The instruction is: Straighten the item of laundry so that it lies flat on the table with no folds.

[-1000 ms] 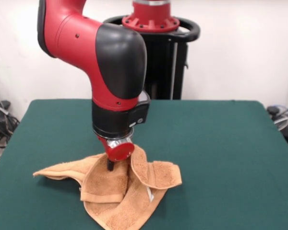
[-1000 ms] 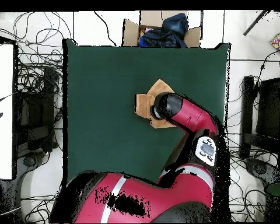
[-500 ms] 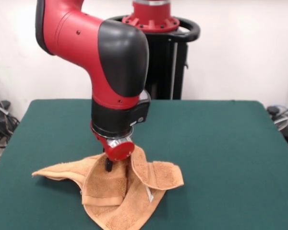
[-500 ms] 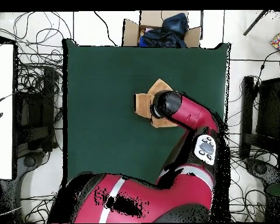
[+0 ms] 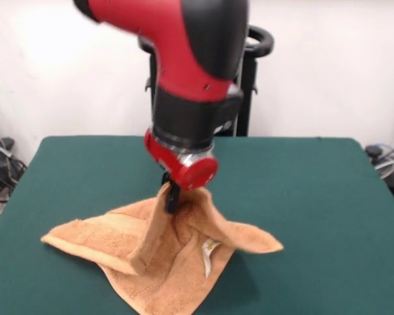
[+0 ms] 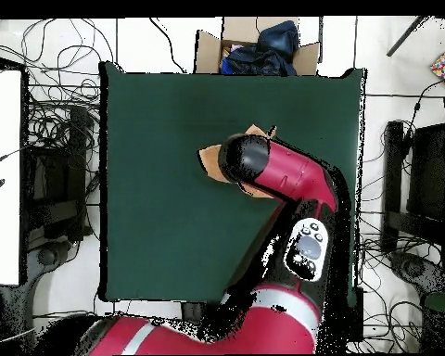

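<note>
While the red and black arm (image 5: 190, 72) leans down over the middle of the tabletop (image 5: 315, 190) in the front view, its gripper (image 5: 171, 195) is pinched shut on a peak of the orange-tan towel (image 5: 164, 252), and the cloth hangs from that point like a small tent. From the peak the towel spreads down to the felt: one corner runs out flat to the picture's left, another points off to the right, and the lowest part reaches almost to the bottom edge of the picture, close to the tabletop's near edge. A folded flap stands up on the right of the peak, and a pale label shows in a crease below it. To the right of the towel the green felt lies open all the way to the tabletop's right edge, and there is open felt behind it up to the far edge by the black pedestal (image 5: 246, 85). To the left a narrower bare strip remains.

Seen from overhead, the arm (image 6: 282, 176) covers most of the towel (image 6: 210, 159); only a tan corner at the left of the arm's rounded end and slivers above and below it show. The gripper itself is hidden under the arm. Wide green tabletop (image 6: 161, 222) lies bare to the left of the arm. A cardboard box (image 6: 254, 48) sits just beyond the tabletop's upper edge, and cables (image 6: 55, 120) lie on the floor off its left side.
</note>
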Robot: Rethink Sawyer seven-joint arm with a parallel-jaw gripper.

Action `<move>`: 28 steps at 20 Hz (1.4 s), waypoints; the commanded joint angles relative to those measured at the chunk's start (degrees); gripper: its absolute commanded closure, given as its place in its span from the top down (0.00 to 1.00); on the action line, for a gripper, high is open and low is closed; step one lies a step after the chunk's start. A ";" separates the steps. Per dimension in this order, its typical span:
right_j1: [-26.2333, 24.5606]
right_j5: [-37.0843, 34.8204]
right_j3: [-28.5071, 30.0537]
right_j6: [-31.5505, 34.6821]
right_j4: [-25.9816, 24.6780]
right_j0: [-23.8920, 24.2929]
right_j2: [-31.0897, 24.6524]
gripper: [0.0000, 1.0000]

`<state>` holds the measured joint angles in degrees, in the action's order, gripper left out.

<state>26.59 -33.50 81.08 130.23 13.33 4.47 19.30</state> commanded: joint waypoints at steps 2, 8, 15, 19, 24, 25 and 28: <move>6.67 -9.20 5.86 6.73 -2.43 -3.17 2.08 0.00; 11.45 -15.31 6.66 7.06 -3.00 -5.91 5.69 0.00; 20.94 -21.92 10.34 7.83 -4.92 -10.47 11.65 0.00; 26.59 -24.77 12.86 8.87 -6.01 -12.95 15.15 0.00; 30.19 -24.82 14.98 8.01 -7.33 -14.06 17.09 0.00; 30.68 -22.52 16.47 7.35 -6.96 -13.49 16.51 0.00; 32.80 -18.34 20.71 6.41 -6.76 -12.71 16.09 0.00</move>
<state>55.00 -53.44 90.33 130.23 7.78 -8.64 34.78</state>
